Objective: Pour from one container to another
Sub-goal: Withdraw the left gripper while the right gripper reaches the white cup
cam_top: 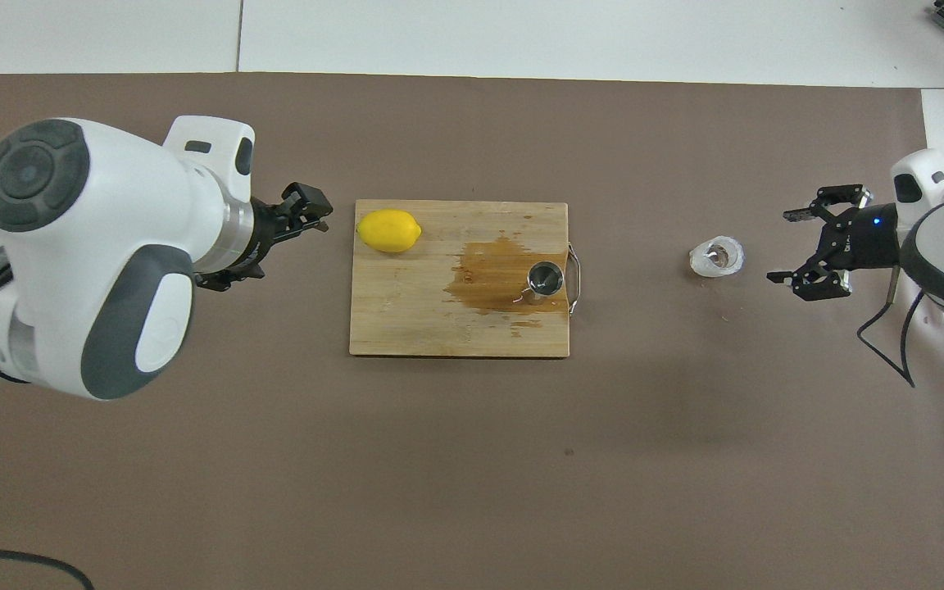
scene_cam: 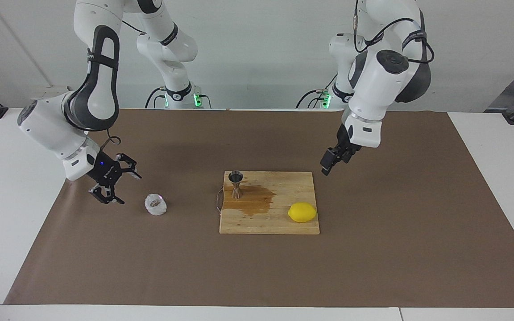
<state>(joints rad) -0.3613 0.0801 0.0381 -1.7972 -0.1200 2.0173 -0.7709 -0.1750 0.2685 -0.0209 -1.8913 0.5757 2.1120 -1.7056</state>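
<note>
A brown mat (scene_cam: 257,276) covers the table, seen from across it. At the right arm's end, the right gripper (scene_cam: 113,187) hangs low over the mat just beside the cup (scene_cam: 155,204), apart from it, its jaws spread wide and holding nothing. The cup, whitish and crinkled with a brownish inside, sits upright on the mat, well apart from the board (scene_cam: 279,225). The jigger (scene_cam: 236,183) stands upright on the board, near the middle of the end toward the cup, where a thin wire handle (scene_cam: 218,201) juts from the board's edge. A brown wet stain (scene_cam: 254,199) spreads across the wood from the jigger's foot. A lemon (scene_cam: 302,212) lies on the board at the end toward the left arm, farther from the robots than the jigger. The left gripper (scene_cam: 327,167) hangs over the mat just off the board's corner, at the left arm's end. From this side it shows edge-on, so its fingers are hard to read; the overhead view suggests they stand apart, and it grips nothing. In the overhead view the right gripper (cam_top: 800,246) points at the cup (cam_top: 717,257), and the left gripper (cam_top: 296,225) points toward the lemon (cam_top: 389,230).
</note>
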